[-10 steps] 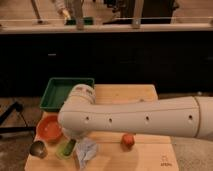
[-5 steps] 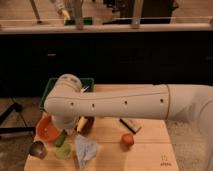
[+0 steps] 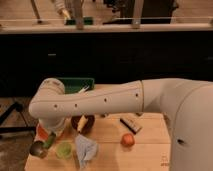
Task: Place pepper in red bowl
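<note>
Carrying pepper [image 3: 49, 140] toward red bowl [image 3: 42, 132] — item at bowl's near rim, left table [image 3: 145, 152] edge. Claw [image 3: 39, 149] well above the table; jaw spread, hold: cannot tell. Next: centre over bowl, release.

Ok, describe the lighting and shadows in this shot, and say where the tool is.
Camera view: warm, dim light; the wooden table is lit, the background nearly black. The white arm catches the brightest light and shades the red bowl and pepper beneath it. The tool is hidden under the arm's end, lower left.
</note>
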